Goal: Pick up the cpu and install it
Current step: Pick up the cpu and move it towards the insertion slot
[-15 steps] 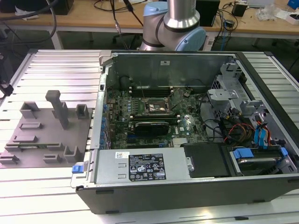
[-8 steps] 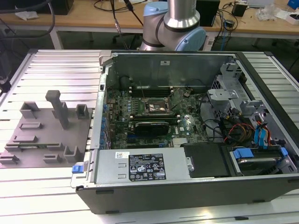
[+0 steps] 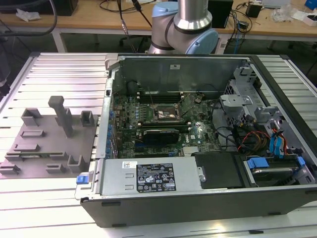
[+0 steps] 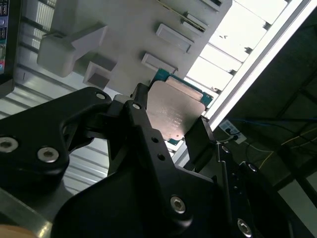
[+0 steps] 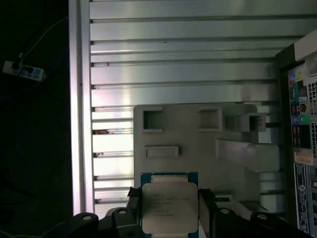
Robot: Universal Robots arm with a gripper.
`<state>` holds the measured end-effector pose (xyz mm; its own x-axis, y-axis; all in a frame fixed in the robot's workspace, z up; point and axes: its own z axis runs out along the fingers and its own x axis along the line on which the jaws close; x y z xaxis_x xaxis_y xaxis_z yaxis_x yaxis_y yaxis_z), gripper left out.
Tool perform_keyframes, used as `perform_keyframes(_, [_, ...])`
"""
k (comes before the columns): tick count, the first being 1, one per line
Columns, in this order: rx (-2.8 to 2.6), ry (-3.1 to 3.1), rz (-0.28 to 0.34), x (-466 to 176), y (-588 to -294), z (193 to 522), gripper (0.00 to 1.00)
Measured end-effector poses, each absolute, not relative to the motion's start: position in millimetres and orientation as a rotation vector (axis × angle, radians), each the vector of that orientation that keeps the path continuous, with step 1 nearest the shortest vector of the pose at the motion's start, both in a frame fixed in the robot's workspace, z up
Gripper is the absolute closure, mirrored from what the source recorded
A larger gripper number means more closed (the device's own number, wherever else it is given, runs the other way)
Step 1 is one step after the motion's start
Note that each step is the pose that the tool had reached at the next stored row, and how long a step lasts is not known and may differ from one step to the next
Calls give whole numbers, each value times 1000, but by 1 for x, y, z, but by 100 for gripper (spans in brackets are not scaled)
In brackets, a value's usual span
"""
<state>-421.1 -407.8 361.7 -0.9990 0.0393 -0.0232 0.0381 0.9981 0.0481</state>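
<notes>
Step in hand: pick-up, with installation not yet done. The gripper (image 5: 170, 201) is clamped on the cpu (image 5: 169, 210), its two fingers (image 4: 143, 126) at opposite edges. The chip appears raised above the grey fixture plate (image 5: 198, 148), well apart from the socket (image 3: 167, 115) inside the computer case (image 3: 198, 208). Seating calls for level, square alignment over that socket. Count: one cpu, one gripper, one plate, one case, one socket

Silvery square cpu (image 5: 167, 208) in hand (image 5: 169, 197)
</notes>
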Motion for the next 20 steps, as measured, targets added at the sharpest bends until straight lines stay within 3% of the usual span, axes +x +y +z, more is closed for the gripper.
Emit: perform_keyframes(20, [60,3116,74,-421,-408,387,45])
